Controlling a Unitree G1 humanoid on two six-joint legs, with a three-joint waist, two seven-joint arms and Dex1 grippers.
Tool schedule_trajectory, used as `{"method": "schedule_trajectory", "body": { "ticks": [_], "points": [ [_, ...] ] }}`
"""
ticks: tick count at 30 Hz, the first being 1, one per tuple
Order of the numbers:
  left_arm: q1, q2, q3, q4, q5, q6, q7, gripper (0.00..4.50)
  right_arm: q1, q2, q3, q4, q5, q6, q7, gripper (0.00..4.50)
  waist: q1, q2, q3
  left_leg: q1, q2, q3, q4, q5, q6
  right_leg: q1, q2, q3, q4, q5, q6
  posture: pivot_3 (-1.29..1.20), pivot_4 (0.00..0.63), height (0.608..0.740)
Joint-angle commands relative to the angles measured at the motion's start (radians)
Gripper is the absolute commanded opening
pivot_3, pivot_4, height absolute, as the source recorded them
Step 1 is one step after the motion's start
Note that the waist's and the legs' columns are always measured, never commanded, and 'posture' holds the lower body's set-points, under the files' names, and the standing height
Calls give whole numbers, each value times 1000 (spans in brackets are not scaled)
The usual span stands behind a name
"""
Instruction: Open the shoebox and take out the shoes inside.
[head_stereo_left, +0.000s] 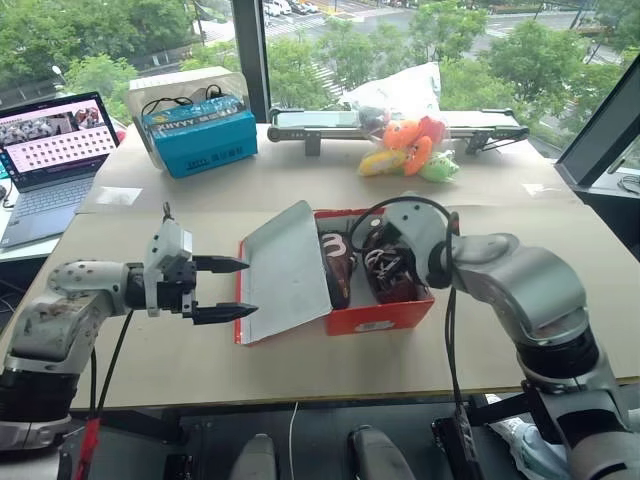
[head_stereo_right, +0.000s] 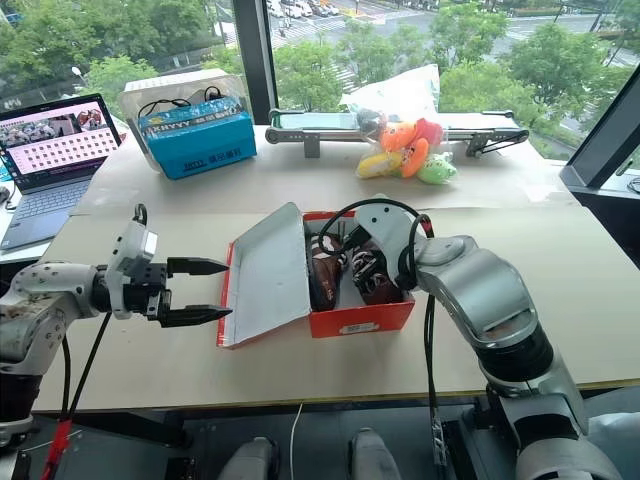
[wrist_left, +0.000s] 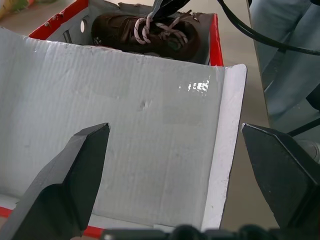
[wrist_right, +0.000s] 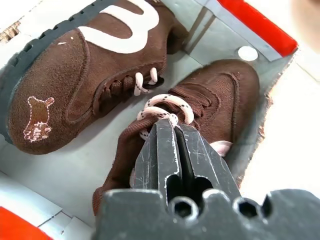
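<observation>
Your shoebox (head_stereo_left: 375, 318) sits in the middle of the cardboard-covered surface (head_stereo_left: 560, 250), lid (head_stereo_left: 285, 270) swung open toward your left and leaning out, its pale inside facing up. Both brown shoes (wrist_right: 90, 85) are still inside, side by side. Your right pincer (wrist_right: 167, 127) is down in the box, clamped tight on the pale laces (wrist_right: 165, 107) of the shoe nearer your right, probably because the laces give a thin, easy grip for lifting it out. Your left pincer (head_stereo_left: 220, 288) hovers just beside the lid's free edge, spread wide and holding nothing, likely there to keep the lid from falling back. The plush toys (head_stereo_left: 410, 148) and the teal box (head_stereo_left: 198, 135) lie well behind.
</observation>
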Motion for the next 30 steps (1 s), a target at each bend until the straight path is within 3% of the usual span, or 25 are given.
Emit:
{"method": "schedule_trajectory", "body": {
  "ticks": [1, 8, 17, 30],
  "points": [
    [-25, 4, 5, 0, 5, -19, -6, 4500, -42, 27, -108, -44, 33, -21, 16, 84, -1, 0, 0, 0, 0, 0, 0, 0, 0, 0, 0, 0, 0, 0, 0, 0, 150, 706],
    [-38, -1, 1, 15, 18, -24, -12, 4500, -81, 64, -226, -24, 74, -8, 24, 84, 0, 1, 1, 0, 0, 0, 0, 0, 0, 0, 0, 0, 0, 0, 0, 0, 150, 706],
    [-42, -4, 0, 20, 22, -25, -15, 4500, -171, 17, -361, 69, 89, -30, 18, 84, 0, 3, 2, 0, 0, 0, 0, 0, 0, 0, 0, 0, 0, 0, 0, 0, 150, 706],
    [-50, -5, -9, 18, 20, -15, -15, 4500, -231, -211, -279, 416, 19, -336, 89, 84, -2, 5, 3, 0, 0, 1, 0, 0, 0, 0, 0, 0, 0, 0, 0, 0, 150, 706]
  ]
}}
